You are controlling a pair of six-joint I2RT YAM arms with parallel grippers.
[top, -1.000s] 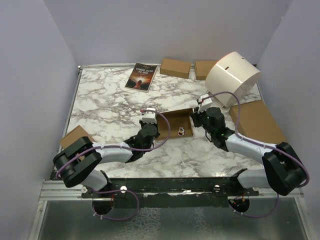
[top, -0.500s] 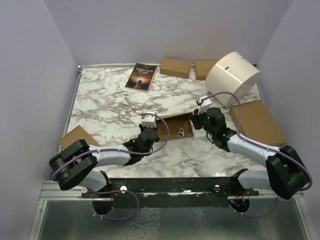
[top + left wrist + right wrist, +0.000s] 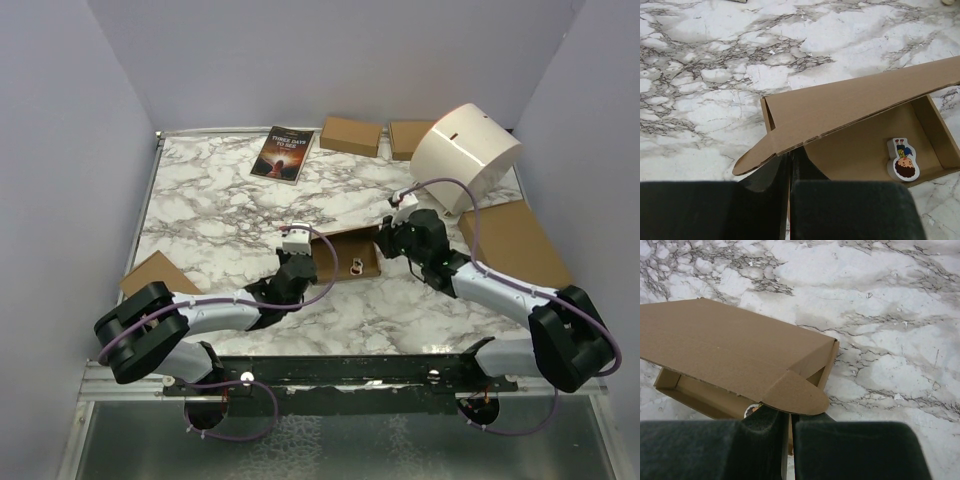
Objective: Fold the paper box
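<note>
The paper box (image 3: 345, 250) lies mid-table, a shallow brown tray with its lid (image 3: 850, 102) slanting low over it; the lid's rounded end tabs hang free. A small cartoon figure piece (image 3: 902, 159) lies inside. My left gripper (image 3: 297, 252) is at the box's left end and, in the left wrist view (image 3: 791, 159), is shut on that side wall's cardboard. My right gripper (image 3: 392, 238) is at the right end and, in the right wrist view (image 3: 790, 419), is shut on the side wall there, under the lid's tab (image 3: 792, 392).
A book (image 3: 283, 153), two small brown boxes (image 3: 350, 135) (image 3: 410, 138) and a white drum-shaped container (image 3: 466, 158) stand along the back. A large flat brown box (image 3: 513, 243) lies at the right, and another brown cardboard piece (image 3: 152, 272) lies at the left edge.
The lid has come down lower over the tray. Both grippers have shifted slightly toward the front of the table while keeping hold of the box's ends.
</note>
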